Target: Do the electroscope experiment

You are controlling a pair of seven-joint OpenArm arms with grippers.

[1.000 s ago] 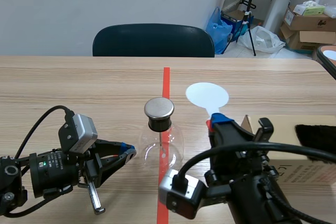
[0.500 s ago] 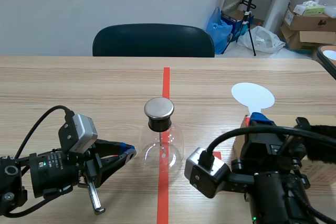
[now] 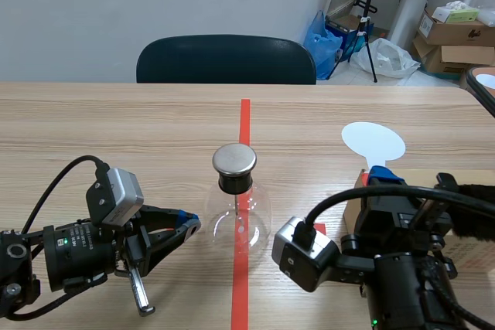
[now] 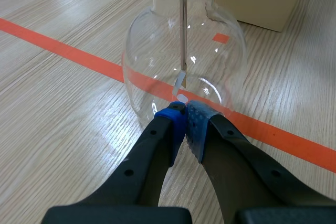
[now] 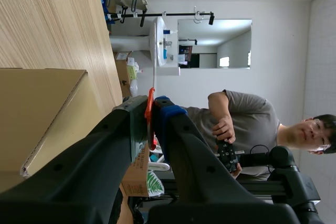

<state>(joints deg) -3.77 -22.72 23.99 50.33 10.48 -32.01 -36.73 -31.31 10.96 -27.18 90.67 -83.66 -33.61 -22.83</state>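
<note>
Nearest the robot, the left gripper [image 4: 185, 123] lies low over the table [image 3: 116, 129] with its fingers closed together and nothing between them, the blue pads [image 4: 172, 121] right at the foot of the electroscope [image 3: 236, 210]. Across from it the right gripper [image 5: 151, 109] is clamped on the thin orange-red handle of a paddle [image 3: 373, 141], whose white round disc stands up above the fingers, off to the right of the flask and well apart from it. A cardboard box [image 3: 473, 251] sits beside that arm. The electroscope, a clear round flask with a black stopper and a metal cap [image 3: 234, 158], stands upright on the red tape line, a thin rod hanging inside. Beyond the table's far edge is a dark chair [image 3: 226, 59]
</note>
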